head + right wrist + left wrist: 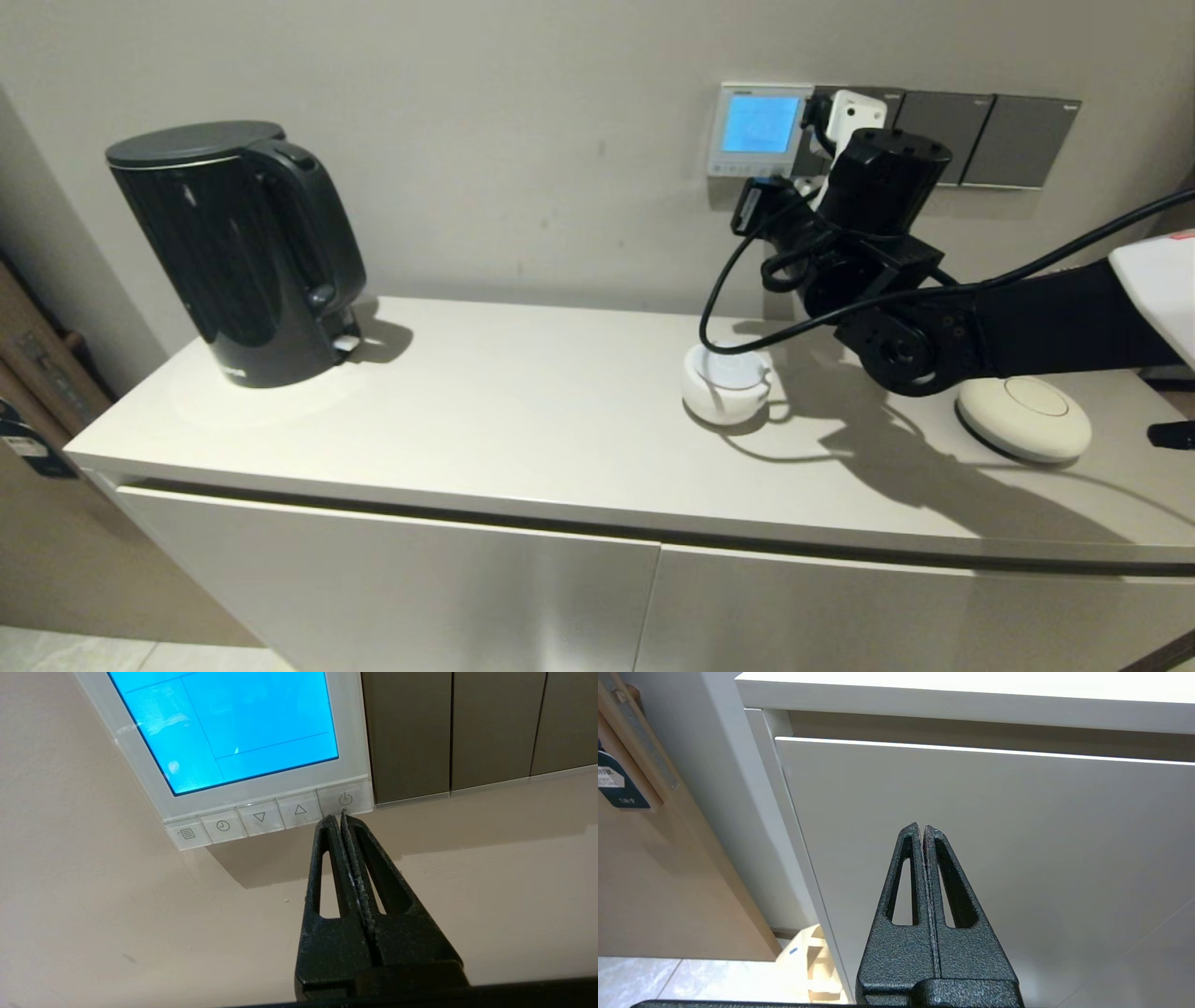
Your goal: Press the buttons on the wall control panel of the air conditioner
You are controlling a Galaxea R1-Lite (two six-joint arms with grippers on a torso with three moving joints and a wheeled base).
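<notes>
The wall control panel point(758, 129) is a white-framed thermostat with a blue-lit screen point(233, 718). A row of pale buttons point(259, 816) runs along its bottom edge point(752, 169). My right gripper point(337, 815) is shut and empty. Its tips are at the lower edge of the power button point(345, 799), the end button nearest the dark switch plates. In the head view the right wrist point(878, 187) hides the fingertips. My left gripper point(923, 826) is shut and empty, low in front of the cabinet door point(1017, 858), out of the head view.
Dark grey switch plates point(980, 140) adjoin the panel on its right point(411, 732). On the cabinet top point(523, 411) stand a black kettle point(238, 252) at the left, a white cup point(724, 383) under the right wrist, and a round white disc point(1024, 417) at the right.
</notes>
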